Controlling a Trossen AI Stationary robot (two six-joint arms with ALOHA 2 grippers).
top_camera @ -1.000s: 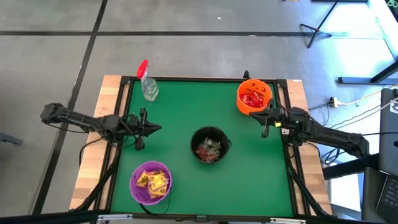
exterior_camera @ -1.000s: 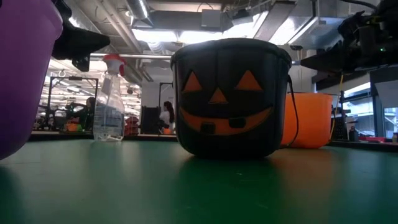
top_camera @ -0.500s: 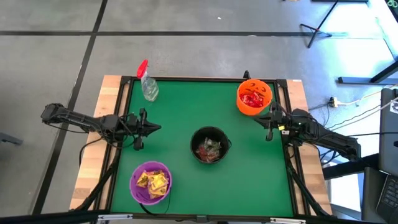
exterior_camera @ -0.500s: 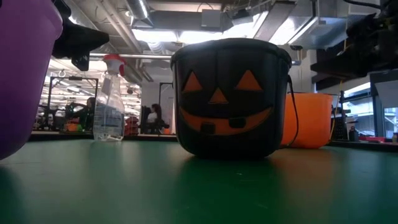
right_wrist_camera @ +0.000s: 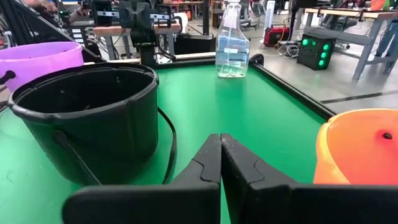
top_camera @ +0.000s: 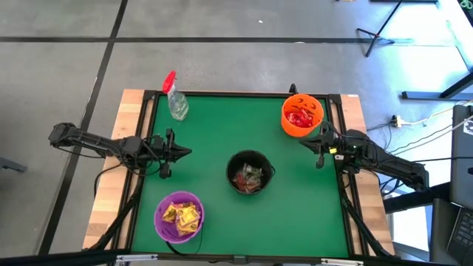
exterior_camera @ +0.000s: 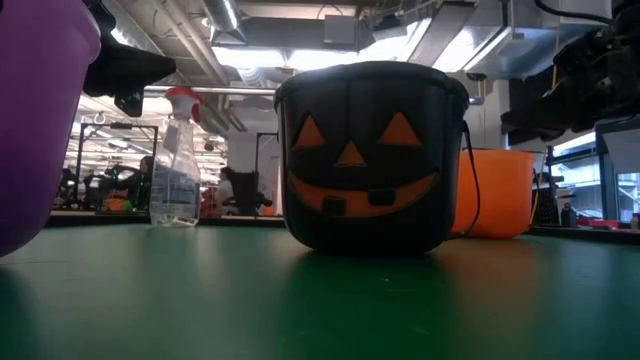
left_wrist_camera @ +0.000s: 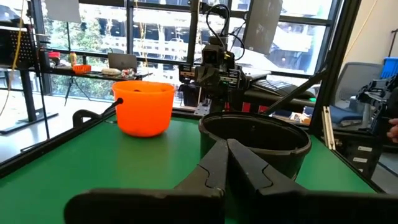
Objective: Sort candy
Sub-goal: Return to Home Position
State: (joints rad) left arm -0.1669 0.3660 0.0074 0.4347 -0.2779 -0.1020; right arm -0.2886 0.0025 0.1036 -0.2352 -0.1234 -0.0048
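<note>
A black pumpkin-face bucket stands mid-table holding mixed candy. An orange bucket at the far right corner holds red candy. A purple bucket near the left front holds yellow candy. My left gripper hovers at the table's left side, shut and empty, pointing toward the black bucket. My right gripper hovers just on the near side of the orange bucket, shut and empty.
A clear spray bottle with a red top stands at the far left corner. A raised black rim runs around the green mat. Open mat lies between the buckets and along the near edge.
My right gripper drew back slightly toward the table's right and near side, away from the orange bucket, keeping shut. The left arm and the buckets stayed put.
</note>
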